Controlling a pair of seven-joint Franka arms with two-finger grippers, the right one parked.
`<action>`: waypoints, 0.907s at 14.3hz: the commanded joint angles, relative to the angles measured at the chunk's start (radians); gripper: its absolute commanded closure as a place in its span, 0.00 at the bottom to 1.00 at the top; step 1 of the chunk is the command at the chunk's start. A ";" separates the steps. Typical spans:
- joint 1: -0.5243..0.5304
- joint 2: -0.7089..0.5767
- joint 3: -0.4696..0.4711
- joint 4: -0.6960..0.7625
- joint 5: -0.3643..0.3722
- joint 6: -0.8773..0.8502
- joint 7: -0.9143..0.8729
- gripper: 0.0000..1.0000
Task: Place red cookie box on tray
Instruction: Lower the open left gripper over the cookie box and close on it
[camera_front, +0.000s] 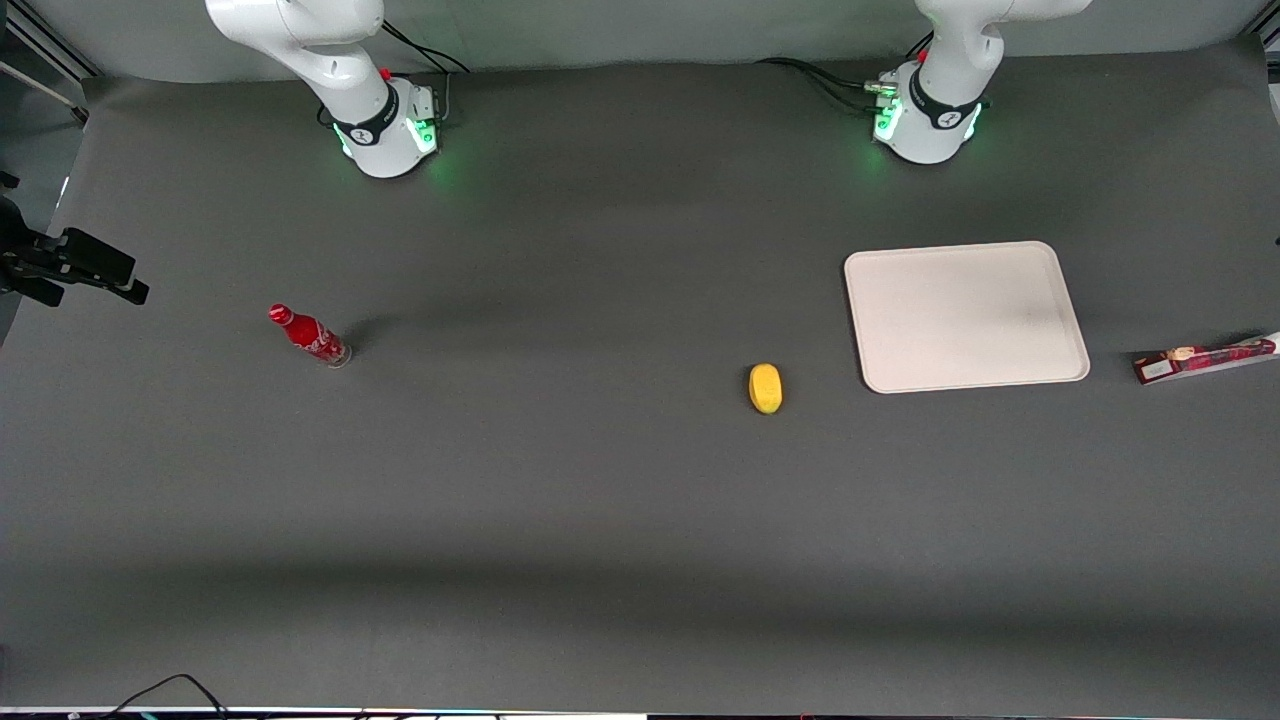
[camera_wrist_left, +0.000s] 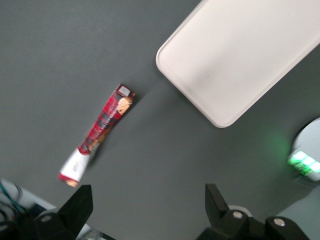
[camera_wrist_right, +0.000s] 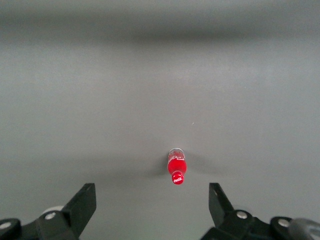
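Observation:
The red cookie box lies flat on the dark table at the working arm's end, its white label end pointing away from the tray. In the left wrist view the box runs slantwise beside a corner of the cream-white tray. The tray holds nothing and sits a short gap from the box. My gripper hangs high above the bare table between box and tray, open wide with nothing between its fingers. It does not show in the front view.
A yellow lemon-like object lies beside the tray toward the table's middle. A small red soda bottle stands toward the parked arm's end. The working arm's base with green lights stands farther from the front camera than the tray.

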 joint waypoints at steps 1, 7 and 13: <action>0.022 0.228 0.092 0.035 -0.114 0.128 0.357 0.00; 0.059 0.477 0.114 0.020 -0.389 0.310 0.672 0.00; 0.060 0.522 0.113 -0.073 -0.470 0.461 0.711 0.90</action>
